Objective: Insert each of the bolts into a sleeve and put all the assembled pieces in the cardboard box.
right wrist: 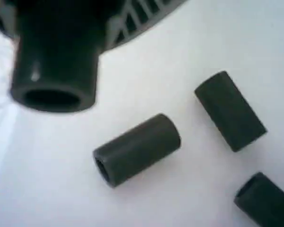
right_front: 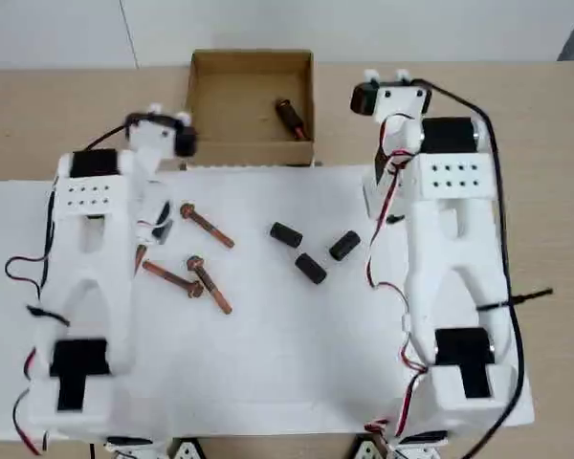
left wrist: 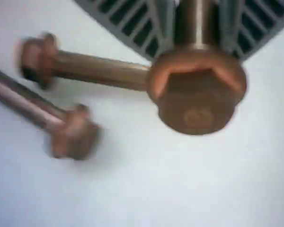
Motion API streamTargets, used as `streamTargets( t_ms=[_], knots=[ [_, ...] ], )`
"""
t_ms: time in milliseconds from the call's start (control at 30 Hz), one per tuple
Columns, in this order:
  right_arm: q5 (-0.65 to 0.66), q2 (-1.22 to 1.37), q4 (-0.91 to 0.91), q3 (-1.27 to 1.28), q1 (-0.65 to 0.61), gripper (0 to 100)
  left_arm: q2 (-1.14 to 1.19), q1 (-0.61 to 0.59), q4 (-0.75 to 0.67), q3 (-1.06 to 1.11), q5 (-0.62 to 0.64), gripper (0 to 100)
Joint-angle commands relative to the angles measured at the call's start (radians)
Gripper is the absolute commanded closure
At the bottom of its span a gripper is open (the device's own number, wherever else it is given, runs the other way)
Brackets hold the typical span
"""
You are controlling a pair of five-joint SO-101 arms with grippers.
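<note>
One bolt [left wrist: 196, 94] is clamped, head foremost, in the left hand [left wrist: 197, 21], and one sleeve [right wrist: 54, 66] in the right hand [right wrist: 57, 19].

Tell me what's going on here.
The left gripper holds a bolt and the right gripper holds a sleeve, both over the white sheet. Three loose bolts and three loose sleeves lie on it. One assembled piece is already in the box.
</note>
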Motion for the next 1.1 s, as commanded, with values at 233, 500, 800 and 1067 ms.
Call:
streamTargets(
  t_ms=[233,500,800,1067],
  knots=[
    [0.029,-0.245,0.028,0.080,-0.005,99.5,-0.282,0.086,0.132,-0.013,0.235,100],
    [0.029,-0.568,0.025,0.285,-0.007,99.5,-0.520,0.161,0.167,0.012,0.242,100],
    [0.018,-0.803,0.010,0.486,-0.001,99.6,-0.855,0.242,-0.023,0.341,0.244,100],
    [-0.091,-1.050,-0.189,0.723,-0.004,99.6,-1.333,0.242,-0.333,0.742,0.245,100]
  ],
)
